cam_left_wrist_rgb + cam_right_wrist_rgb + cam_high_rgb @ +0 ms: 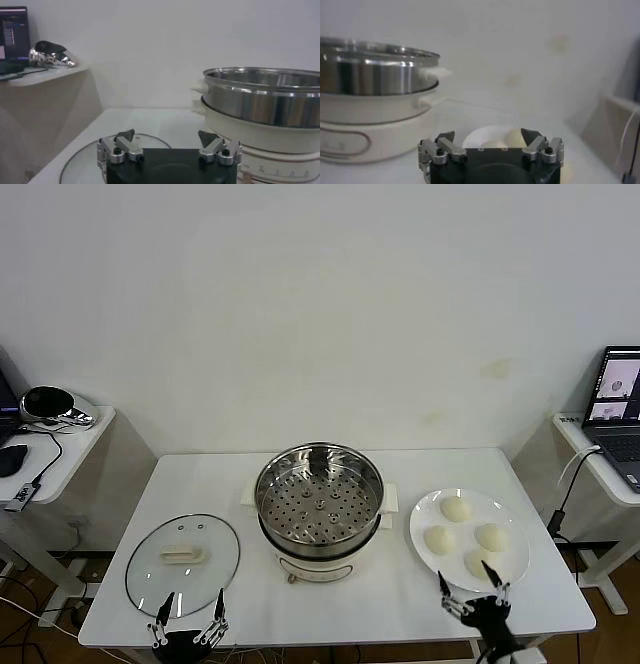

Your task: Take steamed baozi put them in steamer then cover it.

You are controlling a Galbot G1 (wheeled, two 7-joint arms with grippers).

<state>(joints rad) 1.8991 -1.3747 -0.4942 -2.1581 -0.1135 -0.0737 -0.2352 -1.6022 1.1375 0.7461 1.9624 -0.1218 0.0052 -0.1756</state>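
On the white counter the steamer stands in the middle, uncovered, its perforated tray bare, the steel pot set on a white electric base. The glass lid lies flat to its left. On the right a white plate carries the four steamed baozi, grouped close together. The left hand hovers at the counter's near edge, just in front of the lid, fingers spread wide and holding nothing. The right hand is at the near rim of the plate, beside the closest bun, likewise wide open and empty
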